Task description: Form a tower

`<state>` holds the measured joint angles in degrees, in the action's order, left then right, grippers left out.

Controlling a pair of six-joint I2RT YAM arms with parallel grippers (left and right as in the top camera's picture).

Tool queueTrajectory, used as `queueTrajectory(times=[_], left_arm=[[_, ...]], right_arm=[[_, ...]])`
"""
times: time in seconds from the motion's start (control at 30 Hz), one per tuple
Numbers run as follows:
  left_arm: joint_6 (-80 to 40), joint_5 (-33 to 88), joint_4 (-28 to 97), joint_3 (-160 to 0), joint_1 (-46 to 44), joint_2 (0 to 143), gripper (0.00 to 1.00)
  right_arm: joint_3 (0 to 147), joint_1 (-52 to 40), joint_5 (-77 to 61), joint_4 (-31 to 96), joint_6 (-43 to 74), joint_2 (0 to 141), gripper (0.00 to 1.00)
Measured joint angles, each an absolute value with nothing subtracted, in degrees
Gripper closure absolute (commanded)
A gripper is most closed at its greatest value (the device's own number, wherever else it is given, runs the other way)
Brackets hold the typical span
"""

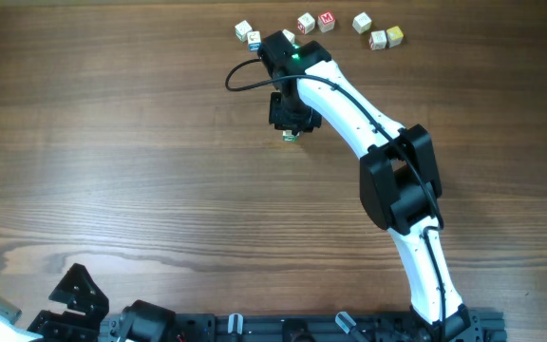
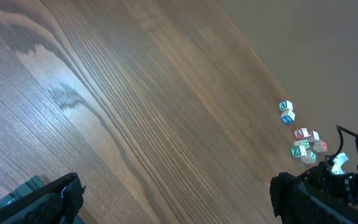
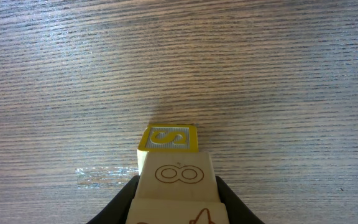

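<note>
Table [image 1: 141, 171]: brown wood grain | tower [image 3: 178, 173] mid-table | loose cubes [image 1: 362, 21] far edge

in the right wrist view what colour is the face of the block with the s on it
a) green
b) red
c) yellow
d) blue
c, the s block, seen just past the pale block held between the right fingers, shows a yellow face.
</note>
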<state>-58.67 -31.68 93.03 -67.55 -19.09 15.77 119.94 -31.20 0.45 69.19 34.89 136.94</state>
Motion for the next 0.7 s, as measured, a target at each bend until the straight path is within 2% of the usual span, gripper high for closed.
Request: queueTrajectory(times=[0.7], left_arm=[[-58.7,-31.7,93.0,-67.5,-19.1,15.8,0.00]], right_arm=[[119.9,-31.2,-0.4,69.2,34.7,136.9,0.84]])
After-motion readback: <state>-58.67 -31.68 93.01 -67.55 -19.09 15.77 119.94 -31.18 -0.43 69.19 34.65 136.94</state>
